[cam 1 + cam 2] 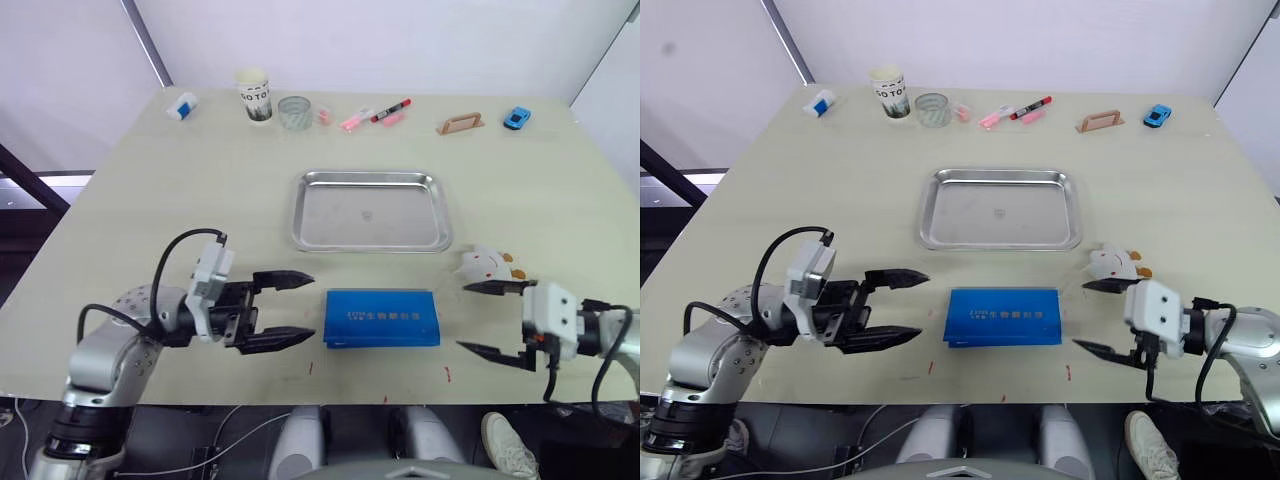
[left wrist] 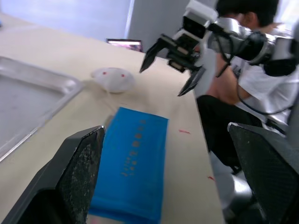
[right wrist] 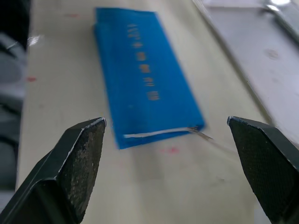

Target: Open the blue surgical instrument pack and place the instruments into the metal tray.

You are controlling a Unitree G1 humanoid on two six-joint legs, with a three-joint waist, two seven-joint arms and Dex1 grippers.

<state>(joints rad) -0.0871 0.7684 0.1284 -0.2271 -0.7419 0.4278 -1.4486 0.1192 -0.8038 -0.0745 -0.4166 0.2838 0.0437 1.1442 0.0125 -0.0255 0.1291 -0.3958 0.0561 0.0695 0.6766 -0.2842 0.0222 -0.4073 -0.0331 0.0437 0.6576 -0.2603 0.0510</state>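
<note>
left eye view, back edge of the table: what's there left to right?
Blue-and-white eraser → paper cup → glass cup → pink marker → red-capped marker → tan holder → blue toy car.

Left gripper (image 1: 288,310): fingers spread wide, one above the other as seen from the head, tips pointing toward the left short edge of the blue surgical instrument pack (image 1: 381,318), just beside it and not touching. Left arm bent at the elbow, forearm reaching in from the left of the pack, black cable looping over the wrist.

Right gripper (image 1: 485,318): fingers likewise parted wide, tips aimed at the pack's right short edge, near it with a clear gap. Right forearm extending in from the right of the pack, white wrist block behind the fingers, cable hanging below.
</note>
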